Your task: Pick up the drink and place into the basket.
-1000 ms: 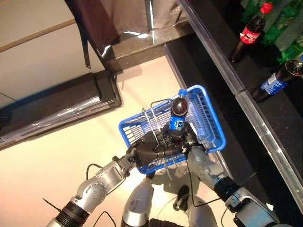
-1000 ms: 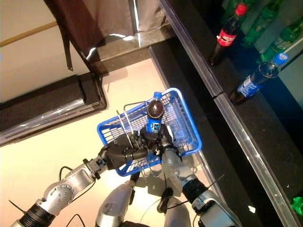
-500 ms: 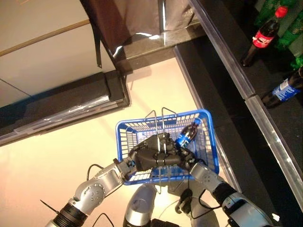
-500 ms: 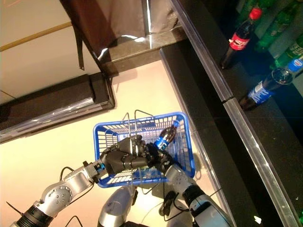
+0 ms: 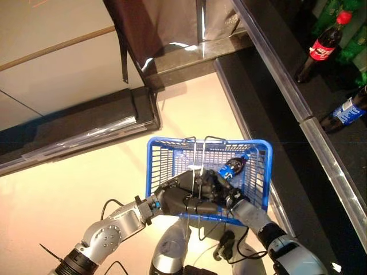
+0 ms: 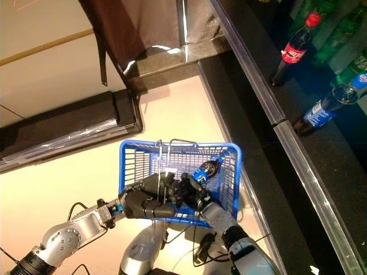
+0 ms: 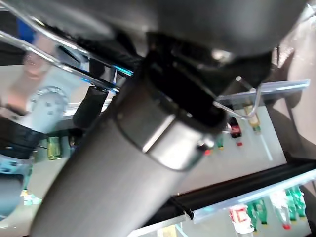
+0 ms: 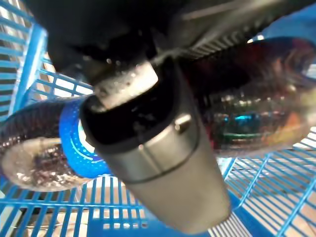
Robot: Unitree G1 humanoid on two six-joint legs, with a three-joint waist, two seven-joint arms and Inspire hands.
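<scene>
The blue basket (image 5: 163, 163) hangs raised in front of me, held up by its thin wire handles (image 5: 195, 153). My left hand (image 5: 179, 197) is shut on those handles at the basket's near side. The drink is a dark bottle with a blue label (image 5: 232, 167). It lies tilted inside the basket at its right side, cap towards the far right corner. My right hand (image 5: 222, 189) reaches into the basket and is shut on the bottle's lower end. In the right wrist view my thumb (image 8: 148, 148) lies across the bottle (image 8: 256, 98) over the basket's mesh (image 8: 49, 212).
A dark shelf with a metal front rail (image 5: 287, 91) runs along the right. On it stand a red-capped cola bottle (image 5: 320, 48), a blue-labelled bottle (image 5: 347, 112) and green bottles behind them. A dark low ledge (image 5: 86, 123) lies at the left on the pale floor.
The bottle has gone from upright above the basket to lying tilted low inside it, with my right hand still on it. The basket now sits squarer in front.
</scene>
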